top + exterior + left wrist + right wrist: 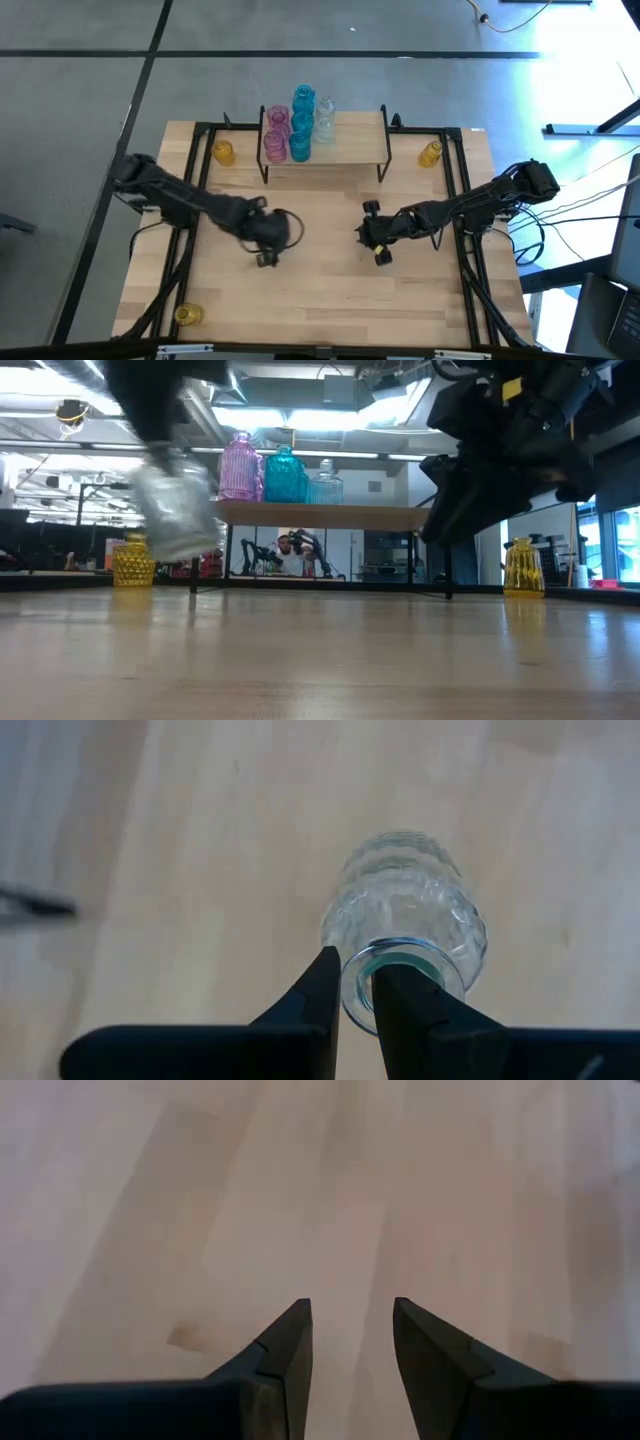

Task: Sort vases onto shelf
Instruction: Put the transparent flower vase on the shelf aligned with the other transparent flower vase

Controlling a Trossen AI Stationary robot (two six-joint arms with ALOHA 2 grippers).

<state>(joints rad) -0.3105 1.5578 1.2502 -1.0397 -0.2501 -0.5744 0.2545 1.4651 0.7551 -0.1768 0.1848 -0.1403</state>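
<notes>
1. High view: the table fills the middle of the frame, with the shelf at its upper centre.
2. On the shelf's left half stand several vases in a tight cluster: two pink vases, some teal vases and clear shelf vases on the right of the group.
3. An amber vase stands on the table just left of the shelf, a second amber one just right of it, and a third sits at the lower left of the frame near the table's edge.
4. The left arm reaches in from the left edge; the left gripper is left of centre, below the shelf.
5. Left wrist view: the left gripper is clamped on the rim of a clear vase, one finger inside the mouth and the other outside it, with the wall between them.
6. Low view: that clear vase shows at the left of the frame, tilted and clear of the tabletop, blurred.
7. High view: the right arm comes from the right edge; the right gripper is right of centre, well apart from the shelf.
8. Right wrist view: the right gripper has its fingers parted with only bare wood between them; it holds nothing.
9. Low view: the shelf sits across the middle, with pink, teal and clear vases on top and an amber vase on the table at each side.
</notes>
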